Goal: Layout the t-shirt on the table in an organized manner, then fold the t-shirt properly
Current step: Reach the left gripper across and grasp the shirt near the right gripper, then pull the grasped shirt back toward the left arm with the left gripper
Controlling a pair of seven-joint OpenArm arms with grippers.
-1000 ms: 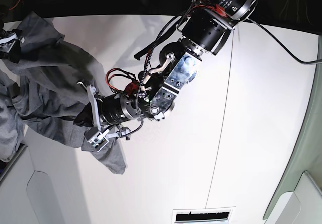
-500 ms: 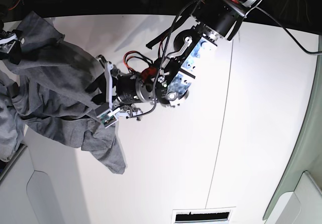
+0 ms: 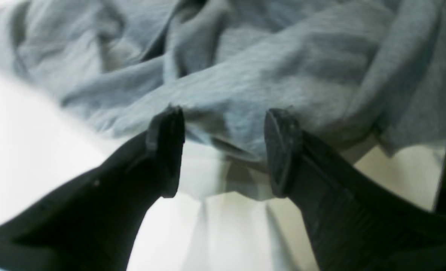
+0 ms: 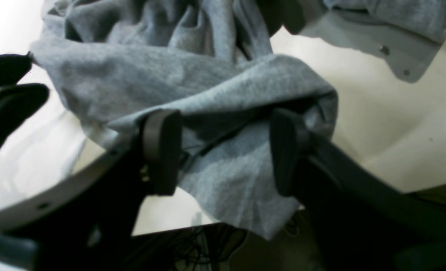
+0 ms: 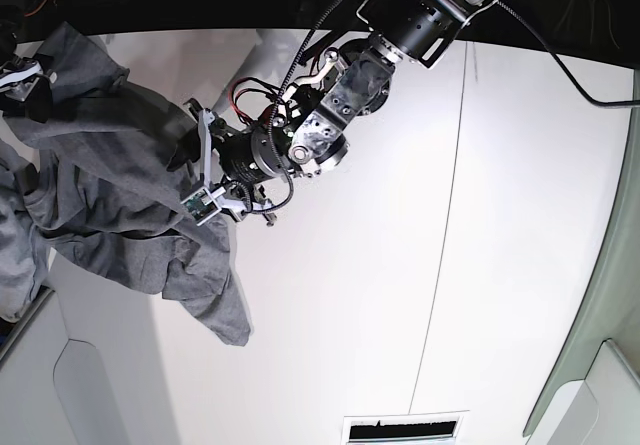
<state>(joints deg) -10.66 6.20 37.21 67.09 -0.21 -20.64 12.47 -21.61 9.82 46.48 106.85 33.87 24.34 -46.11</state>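
While the t-shirt (image 5: 110,195) lies crumpled on the table (image 5: 400,265), the left gripper (image 3: 223,150) is held open beside a fold, so a new hold can be taken.

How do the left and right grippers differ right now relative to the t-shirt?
The left gripper is open at the t-shirt's edge on the table, holding nothing. The right gripper is open and empty above cloth draped off the table's edge. Both stand wide apart.
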